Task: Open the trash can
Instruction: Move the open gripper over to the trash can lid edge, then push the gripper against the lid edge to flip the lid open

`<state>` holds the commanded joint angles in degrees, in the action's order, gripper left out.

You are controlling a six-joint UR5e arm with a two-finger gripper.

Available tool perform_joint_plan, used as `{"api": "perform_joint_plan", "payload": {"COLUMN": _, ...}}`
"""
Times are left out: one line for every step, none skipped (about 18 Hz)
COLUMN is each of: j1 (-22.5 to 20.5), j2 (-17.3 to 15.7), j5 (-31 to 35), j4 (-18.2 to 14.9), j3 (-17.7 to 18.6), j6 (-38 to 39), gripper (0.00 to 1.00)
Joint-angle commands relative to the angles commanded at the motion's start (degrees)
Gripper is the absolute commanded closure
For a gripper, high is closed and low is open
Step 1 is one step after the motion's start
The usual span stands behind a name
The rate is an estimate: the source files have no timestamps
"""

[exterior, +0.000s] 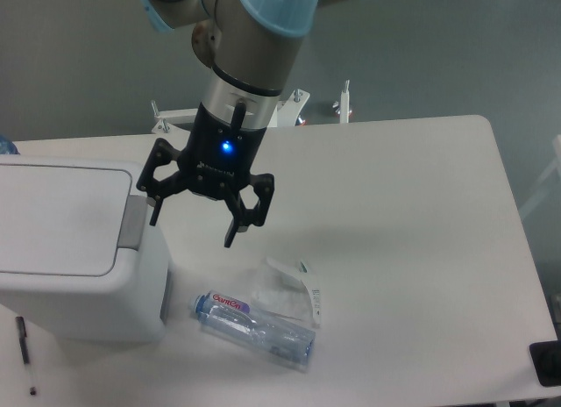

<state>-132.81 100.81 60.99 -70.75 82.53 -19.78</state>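
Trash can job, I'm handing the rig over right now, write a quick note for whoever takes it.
Tool: open, holding nothing, in the air just right of the bin's grey tab.
Trash can: at the table's left edge, lid flat and closed.
Also on the table: a water bottle lying on its side with a clear bag by it, in front of the tool.
Done: tool brought next to the tab.
Left: press the tab so the lid opens.

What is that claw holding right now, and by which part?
Nothing. The gripper is open and empty, hanging in the air beside the trash can.
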Motion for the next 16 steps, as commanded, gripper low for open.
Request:
{"api": "perform_joint_plan", "payload": {"j1": 0.3, "j2": 0.4, "j5": 0.2, "j4": 0.0, "j3": 0.0, "j6": 0.0, "gripper": 0.00}}
{"api": "perform_joint_plan", "payload": {"j1": 0.7, "j2": 0.9, "j5": 0.2, "j4": 0.3, "j3": -0.3, "j6": 0.0, "gripper": 0.00}}
{"api": "perform_joint_plan", "payload": {"j1": 0.9, "j2": 1.4, "j5": 0.2, "j4": 0.1, "j3": -0.9, "j6": 0.0, "gripper": 0.00}}
{"api": "perform_joint_plan", "payload": {"j1": 1.0, "j2": 1.7, "j5": 0.2, "j4": 0.0, "j3": -1.1, "j6": 0.0, "gripper": 0.00}}
{"api": "perform_joint_plan", "payload": {"j1": 1.1, "j2": 1.8, "j5": 0.2, "j4": 0.0, "j3": -1.1, "j6": 0.0, "gripper": 0.00}}
{"api": "perform_joint_plan", "payload": {"j1": 1.1, "j2": 1.9, "j5": 0.2, "j4": 0.0, "j3": -1.1, "j6": 0.0, "gripper": 0.00}}
{"api": "perform_joint_plan", "payload": {"j1": 1.1, "j2": 1.9, "j5": 0.2, "j4": 0.0, "j3": -0.9, "j6": 0.0, "gripper": 0.00}}
{"api": "perform_joint_plan", "payload": {"j1": 1.1, "j2": 1.9, "j5": 0.3, "j4": 0.1, "j3": -0.8, "j6": 0.0, "gripper": 0.00}}
{"api": "perform_joint_plan", "payload": {"j1": 1.4, "j2": 1.9, "j5": 0.3, "j4": 0.4, "j3": -0.8, "j6": 0.0, "gripper": 0.00}}
{"api": "perform_joint_plan", "payload": {"j1": 1.4, "j2": 1.9, "j5": 0.3, "j4": 0.4, "j3": -0.6, "j6": 0.0, "gripper": 0.00}}
{"api": "perform_joint_plan", "payload": {"j1": 1.4, "j2": 1.9, "j5": 0.4, "j4": 0.4, "j3": -0.5, "j6": 0.0, "gripper": 0.00}}
{"api": "perform_joint_plan", "payload": {"j1": 1.4, "j2": 1.9, "j5": 1.1, "j4": 0.4, "j3": -0.5, "j6": 0.0, "gripper": 0.00}}
{"api": "perform_joint_plan", "payload": {"j1": 1.5, "j2": 1.9, "j5": 2.1, "j4": 0.4, "j3": -0.5, "j6": 0.0, "gripper": 0.00}}
{"api": "perform_joint_plan", "payload": {"j1": 1.8, "j2": 2.1, "j5": 2.6, "j4": 0.4, "j3": -0.4, "j6": 0.0, "gripper": 0.00}}
{"api": "perform_joint_plan", "payload": {"j1": 2.1, "j2": 2.1, "j5": 2.8, "j4": 0.4, "j3": -0.4, "j6": 0.0, "gripper": 0.00}}
{"api": "perform_joint_plan", "payload": {"j1": 2.1, "j2": 2.1, "j5": 2.8, "j4": 0.5, "j3": -0.4, "j6": 0.0, "gripper": 0.00}}
